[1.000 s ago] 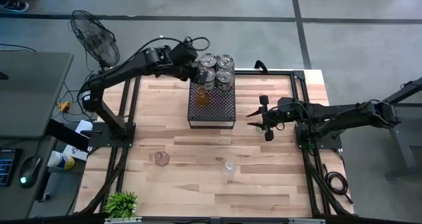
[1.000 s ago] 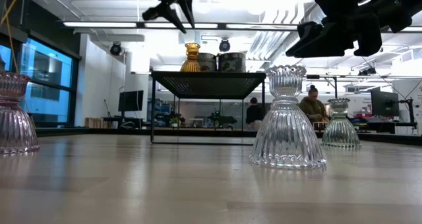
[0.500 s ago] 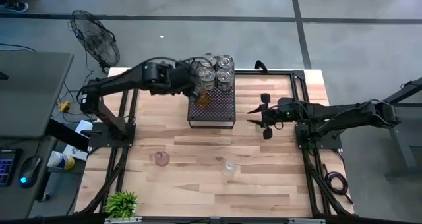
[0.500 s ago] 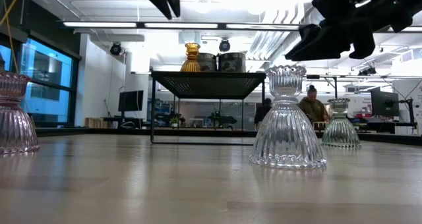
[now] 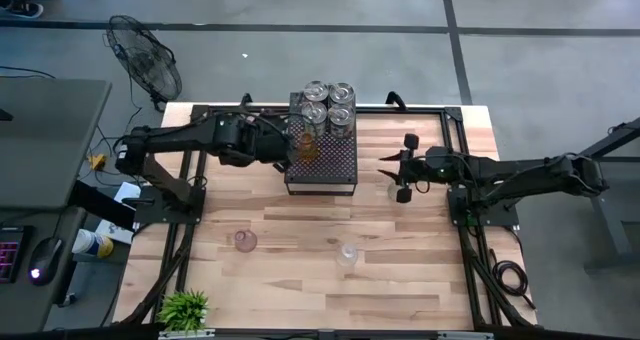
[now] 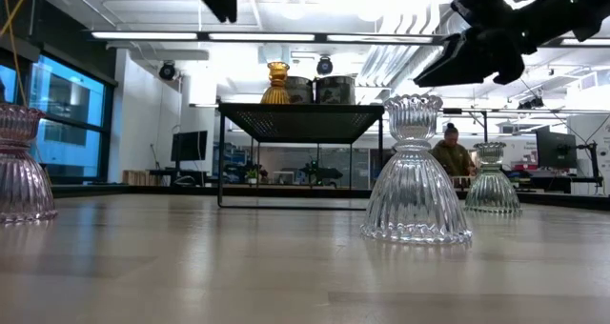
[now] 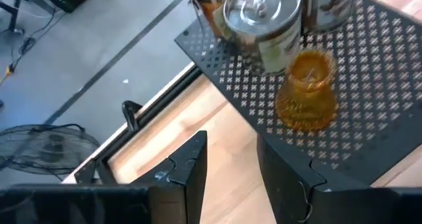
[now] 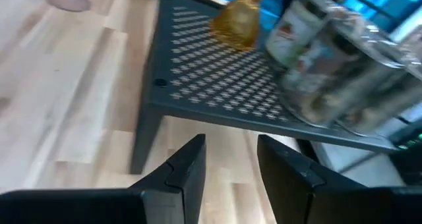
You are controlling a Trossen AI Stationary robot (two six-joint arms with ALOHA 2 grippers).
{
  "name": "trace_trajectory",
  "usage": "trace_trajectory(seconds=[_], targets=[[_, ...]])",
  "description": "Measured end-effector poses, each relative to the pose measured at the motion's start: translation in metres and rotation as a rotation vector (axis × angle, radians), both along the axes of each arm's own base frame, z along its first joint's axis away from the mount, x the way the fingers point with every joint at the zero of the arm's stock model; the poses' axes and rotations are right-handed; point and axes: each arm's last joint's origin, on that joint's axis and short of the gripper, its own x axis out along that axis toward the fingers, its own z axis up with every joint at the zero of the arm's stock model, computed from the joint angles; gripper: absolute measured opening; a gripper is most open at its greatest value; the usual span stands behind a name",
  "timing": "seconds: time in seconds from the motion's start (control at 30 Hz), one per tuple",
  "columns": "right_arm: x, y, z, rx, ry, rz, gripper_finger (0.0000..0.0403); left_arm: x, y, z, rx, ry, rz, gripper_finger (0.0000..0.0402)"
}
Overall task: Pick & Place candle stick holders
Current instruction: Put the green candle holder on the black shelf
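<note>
You are looking at a tray sitting toward the far middle of the worktop. Four jars are crowding its far end, and one candle stick holder is standing on it just in front of them. The left pincer is hovering just beside the tray's left edge; the right pincer is hanging off its right side, above another holder. Two more holders are standing apart near the front, and a plant is sitting at the front left corner.
</note>
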Motion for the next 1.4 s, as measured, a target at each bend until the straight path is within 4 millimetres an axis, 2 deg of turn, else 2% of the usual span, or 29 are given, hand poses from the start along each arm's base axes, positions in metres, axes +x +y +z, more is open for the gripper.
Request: trace_trajectory(seconds=[0.13,0.2,0.37,0.5,0.7,0.97,1.27,1.33,1.4], targets=[[-0.003,-0.004,0.003,-0.032,-0.012,-0.033,0.0129,-0.003,0.002,-0.024,-0.044,-0.062,-0.051,0.0128],[-0.003,-0.008,0.004,-0.039,-0.017,-0.048,0.0129,-0.002,0.003,-0.04,-0.096,-0.152,-0.109,0.0128],[-0.007,-0.018,0.002,-0.032,0.003,-0.093,0.0129,-0.005,-0.001,-0.073,-0.151,-0.41,-0.382,0.0128],[-0.009,-0.022,-0.001,0.006,0.028,-0.093,0.0129,-0.027,-0.003,-0.086,-0.057,-0.602,-0.526,0.0128],[-0.009,-0.023,0.0,0.01,0.017,-0.107,0.0129,-0.067,-0.006,-0.118,0.061,-0.711,-0.679,0.0128],[-0.012,-0.023,0.014,0.016,0.004,-0.126,0.0129,-0.101,-0.007,-0.169,0.104,-0.814,-0.699,0.0128],[-0.017,-0.023,0.033,0.081,0.06,-0.184,0.0129,-0.127,-0.008,-0.22,0.138,-0.923,-0.714,0.0128],[-0.018,-0.022,0.033,0.106,0.074,-0.193,0.0129,-0.132,-0.008,-0.228,0.143,-0.944,-0.708,0.0128],[-0.018,-0.022,0.033,0.121,0.08,-0.201,0.0129,-0.135,-0.008,-0.226,0.157,-0.983,-0.709,0.0128]])
